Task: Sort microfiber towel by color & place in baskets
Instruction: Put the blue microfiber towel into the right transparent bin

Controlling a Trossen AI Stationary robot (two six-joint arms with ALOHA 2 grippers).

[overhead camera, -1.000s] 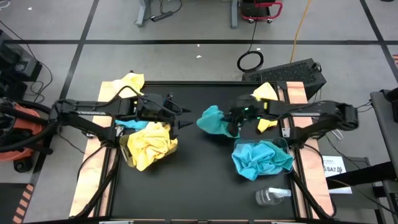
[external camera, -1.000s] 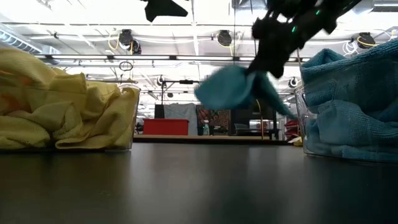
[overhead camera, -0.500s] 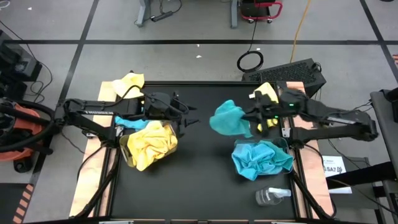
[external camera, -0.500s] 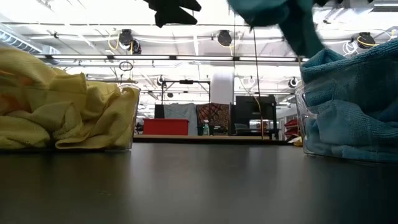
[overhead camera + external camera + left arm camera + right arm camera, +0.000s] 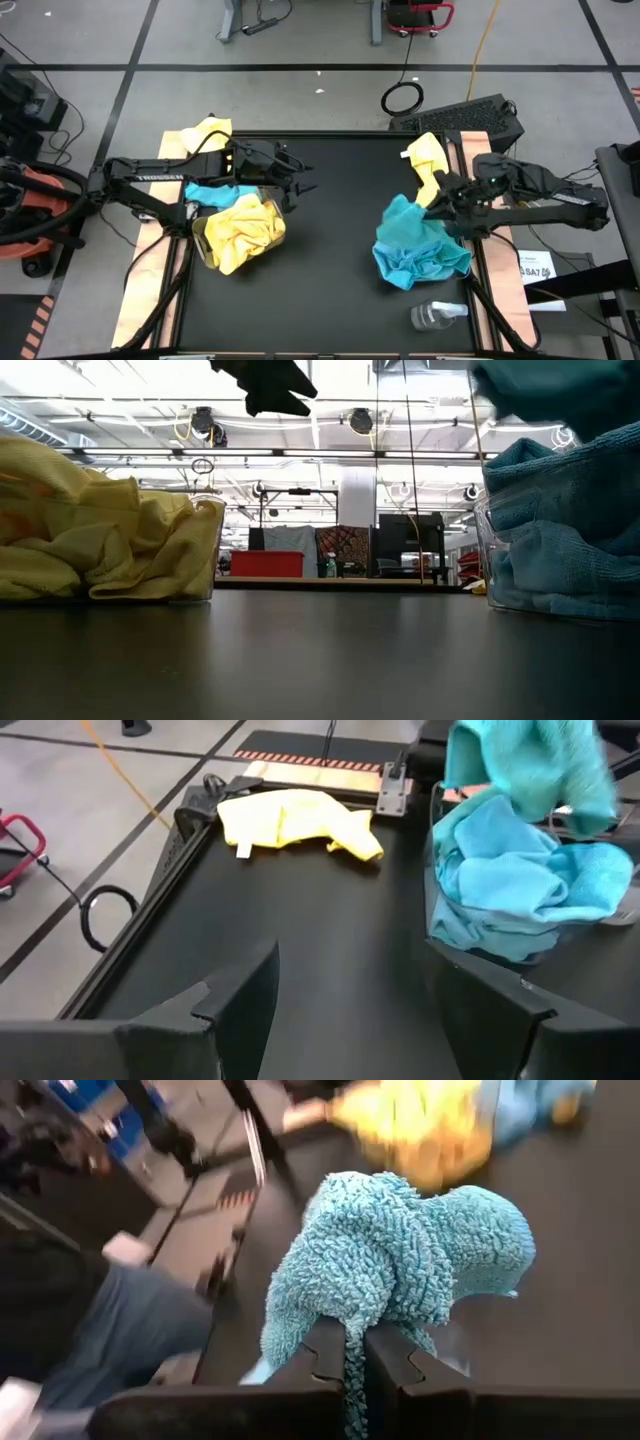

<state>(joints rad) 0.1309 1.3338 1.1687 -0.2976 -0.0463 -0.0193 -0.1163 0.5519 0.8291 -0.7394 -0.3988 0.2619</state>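
Note:
My right gripper (image 5: 440, 205) is shut on a turquoise microfiber towel (image 5: 403, 216), bunched just over the far left corner of the clear basket (image 5: 462, 240) heaped with turquoise towels. My left gripper (image 5: 300, 186) is open, high above the table with nothing between its fingers, beside the basket (image 5: 206, 246) heaped with yellow towels. A yellow towel (image 5: 300, 820) lies flat at the table's far right edge. Another yellow towel (image 5: 205, 133) lies at the far left, and a turquoise one (image 5: 203, 196) lies under the left arm. My right gripper pinches a bunched fold of the turquoise towel (image 5: 346, 1342) between its two fingers (image 5: 322, 1362). The fingers come from the table's right side, slanting a little downward. Most of the towel bulges out beyond the fingertips and a strip hangs down between them. It is clear of the table.
A small clear plastic bottle (image 5: 436, 316) lies near the front right corner. The table's dark middle (image 5: 330, 270) between the two baskets is bare. A dark case (image 5: 470, 118) stands on the floor beyond the far right corner.
My right gripper has risen and drawn back from the table's middle toward its right edge, staying shut and carrying the turquoise towel with it. The towel has gone from the table's middle to just over the turquoise basket.

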